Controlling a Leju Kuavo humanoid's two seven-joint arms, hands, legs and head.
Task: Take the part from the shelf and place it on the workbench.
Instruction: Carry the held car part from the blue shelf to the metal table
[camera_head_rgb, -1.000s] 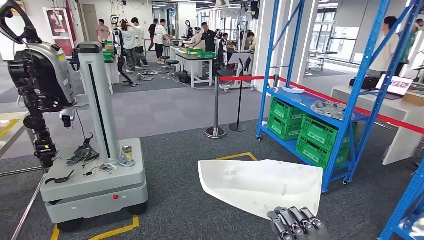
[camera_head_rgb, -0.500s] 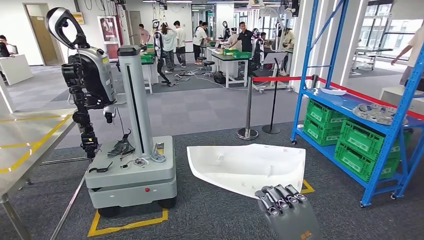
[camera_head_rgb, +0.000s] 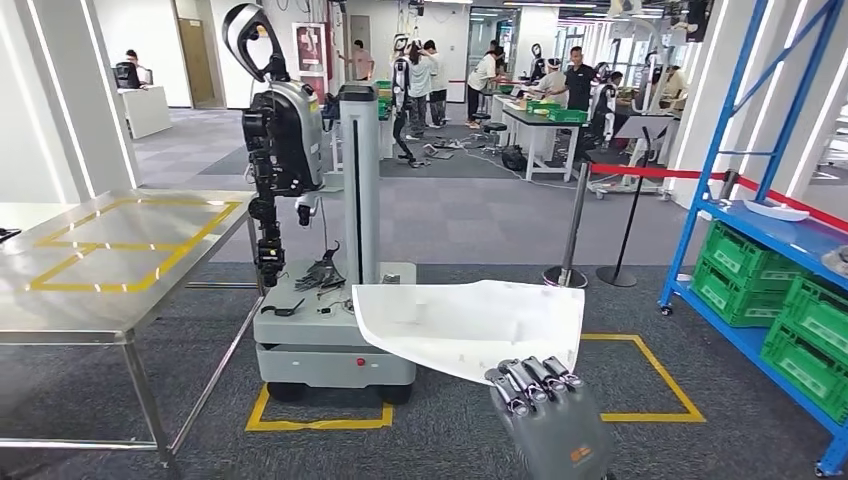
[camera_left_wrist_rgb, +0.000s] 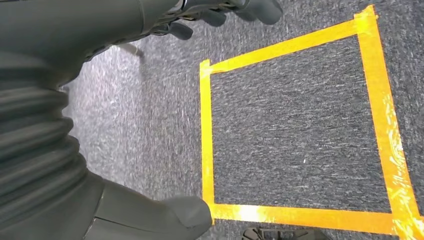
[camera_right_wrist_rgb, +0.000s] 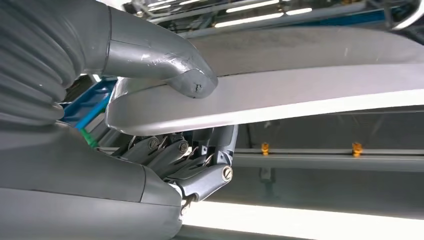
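The robot's right hand (camera_head_rgb: 540, 395) grips the near edge of a large, flat white moulded plastic part (camera_head_rgb: 470, 322), holding it level above grey carpet, right of the steel workbench with yellow tape lines (camera_head_rgb: 110, 265). The right wrist view adds the thumb (camera_right_wrist_rgb: 165, 65) pressed on one face and fingers (camera_right_wrist_rgb: 175, 155) curled beneath. The left hand (camera_left_wrist_rgb: 190, 15) hangs over a yellow tape square (camera_left_wrist_rgb: 295, 135), fingers loosely apart, holding nothing.

you're looking at the part (camera_head_rgb: 470, 325), a broad, thin white panel with a curved outline, lying roughly flat in the air near the middle of the scene. its near right edge is sitting in the right hand (camera_head_rgb: 545, 400), pinched between thumb and fingers (camera_right_wrist_rgb: 172, 150). the workbench (camera_head_rgb: 110, 260), a shiny metal table marked with yellow tape, is standing at the left, well apart from the part.
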